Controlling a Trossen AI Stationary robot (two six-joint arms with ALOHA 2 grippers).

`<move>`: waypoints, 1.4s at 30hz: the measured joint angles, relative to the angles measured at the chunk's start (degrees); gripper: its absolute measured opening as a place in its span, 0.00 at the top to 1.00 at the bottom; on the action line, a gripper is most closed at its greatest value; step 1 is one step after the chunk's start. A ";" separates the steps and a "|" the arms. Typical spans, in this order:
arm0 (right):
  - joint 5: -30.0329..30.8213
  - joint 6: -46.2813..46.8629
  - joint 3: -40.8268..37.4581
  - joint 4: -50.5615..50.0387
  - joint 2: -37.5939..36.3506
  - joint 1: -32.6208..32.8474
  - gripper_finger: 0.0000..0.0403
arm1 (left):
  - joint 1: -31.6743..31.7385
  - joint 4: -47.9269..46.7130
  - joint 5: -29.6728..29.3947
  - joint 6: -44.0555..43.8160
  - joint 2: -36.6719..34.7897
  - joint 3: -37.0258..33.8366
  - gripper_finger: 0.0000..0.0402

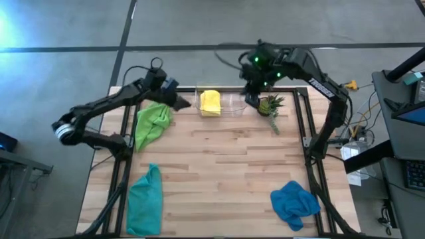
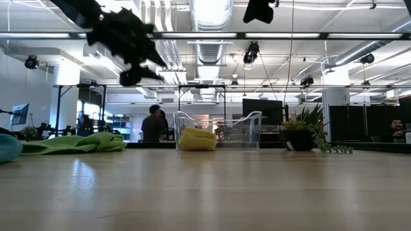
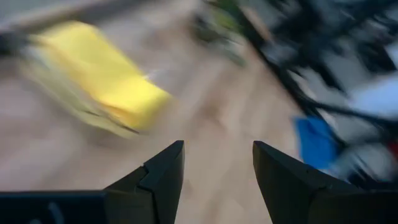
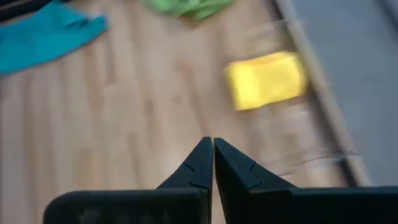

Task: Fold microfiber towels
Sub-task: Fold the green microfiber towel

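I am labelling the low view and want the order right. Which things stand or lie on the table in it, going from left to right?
Teal towel at the left edge → lime green towel → yellow towel, inside the clear container → potted plant.

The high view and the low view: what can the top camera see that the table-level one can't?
Only the high view shows the blue towel at the near right and the whole teal towel at the near left. Only the low view shows the room behind the table, with a person standing there. Both show the yellow towel folded in the clear bin, the lime green towel, the potted plant, and the left gripper raised above the table.
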 joint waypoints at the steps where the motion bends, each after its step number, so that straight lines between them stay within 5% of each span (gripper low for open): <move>1: -1.32 0.00 -2.45 1.19 -0.74 0.84 0.98 | -1.02 -1.98 0.86 0.98 -2.27 0.00 0.56; 5: -3.11 2.53 -15.46 9.44 -5.04 4.40 0.98 | -6.21 -10.39 0.28 2.38 -11.50 -0.02 0.56; 9: -3.16 8.19 -31.71 23.15 -11.35 7.45 0.98 | -13.59 -17.26 -7.56 -1.89 -20.07 -0.07 0.56; 15: -5.15 23.90 -55.96 50.74 -21.75 10.67 0.98 | -26.90 -21.17 -24.51 -9.49 -29.20 -0.43 0.56; 20: -7.62 37.52 -71.62 79.41 -28.27 13.97 0.98 | -35.03 -21.15 -25.53 -10.50 -31.55 -3.34 0.56; 24: -7.79 44.30 -80.39 102.20 -30.03 16.75 0.98 | -36.49 -25.85 -26.64 -11.14 -29.60 -5.88 0.56; 28: -7.71 47.69 -85.40 117.08 -29.73 18.76 0.98 | -36.43 -34.55 -35.29 -14.25 -24.00 -7.04 0.56; 33: -7.55 48.13 -87.08 117.97 -29.48 19.33 0.98 | -34.94 -35.06 -46.05 -21.49 -15.61 -6.54 0.56; 42: -7.36 46.49 -86.93 118.10 -29.57 18.70 0.98 | -18.46 -34.09 -46.04 -20.81 0.36 -2.79 0.56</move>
